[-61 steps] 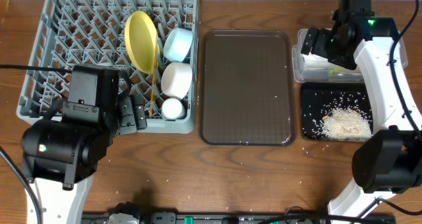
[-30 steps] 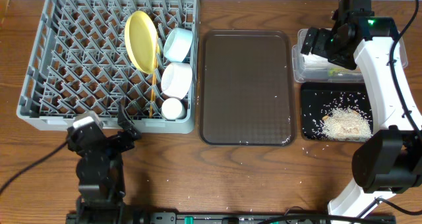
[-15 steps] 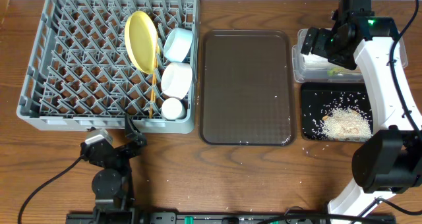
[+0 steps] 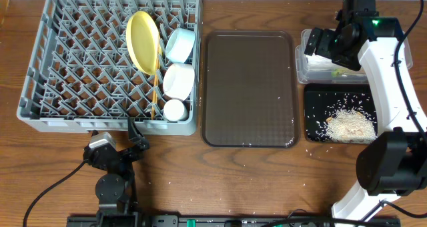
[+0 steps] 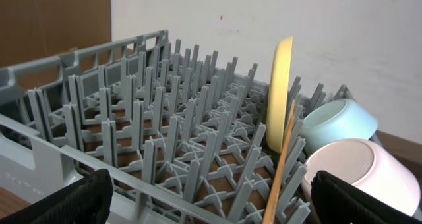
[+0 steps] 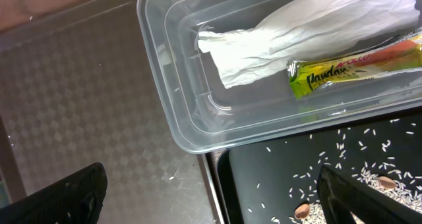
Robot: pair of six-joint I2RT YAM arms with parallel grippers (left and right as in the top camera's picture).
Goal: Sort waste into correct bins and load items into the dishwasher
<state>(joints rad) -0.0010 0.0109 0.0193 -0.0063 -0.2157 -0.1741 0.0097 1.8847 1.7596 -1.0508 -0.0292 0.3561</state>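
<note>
standing in the grey dish rack at the far-left corner of the bench, the yellow plate sits on edge between pegs near the rack's right side. just right of it the light-blue bowl and the white bowl lie tipped on their sides, with the small white cup at the rack's near end. the wooden chopsticks lean lengthwise beside the plate. the brown serving tray lies flat mid-bench. by the right edge, the clear tub holds the crumpled white napkin with the green-and-yellow wrapper lying against it. touching the tub's near side, the black tray carries a heap of whitish rice scraps with loose grains scattered around it.

two seconds ago the left arm loomed over the rack's near-left corner. now it is folded low at the near edge, and the left gripper points at the rack with its jaws spread wide. the right gripper has not shifted. it hangs over the tub's corner, jaws wide apart. everything in the rack and bins lies as before.
</note>
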